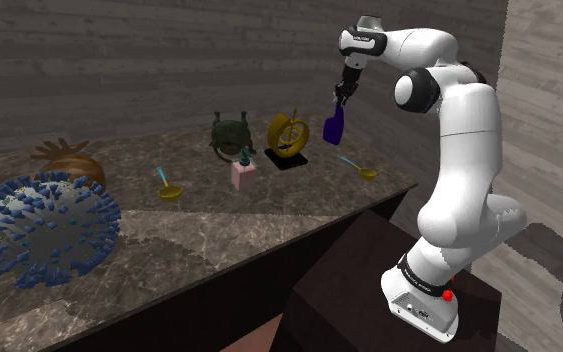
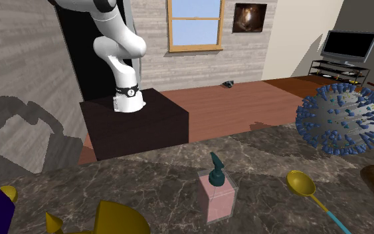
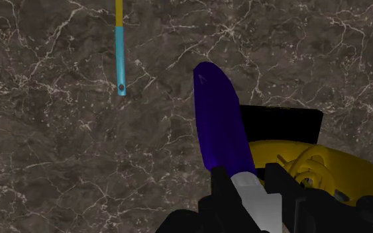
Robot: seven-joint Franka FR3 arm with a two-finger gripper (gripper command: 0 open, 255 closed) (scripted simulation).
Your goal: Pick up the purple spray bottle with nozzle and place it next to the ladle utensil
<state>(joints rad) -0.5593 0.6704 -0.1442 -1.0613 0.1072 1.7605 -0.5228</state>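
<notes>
The black two-finger hand (image 3: 248, 175) is clamped on the pale nozzle end of the deep purple spray bottle (image 3: 219, 126). The bottle therefore hangs body-down, lifted clear of the dark marbled stone table (image 3: 59, 165). On the table below lies a slim ladle with a teal handle and yellow bowl (image 1: 367, 174), with bare table beside it that looks fit for setting down. Beyond stands a yellow apple-shaped ornament on a black base (image 1: 287, 135), which likely limits room on that side.

From here the arm (image 1: 464, 150) is glossy white, made of fat rounded segments with dark joints. A black lettered band (image 1: 424, 277) rings its foot above a red button (image 1: 448, 295), and an all-black pincer (image 1: 340, 100) tips it.
</notes>
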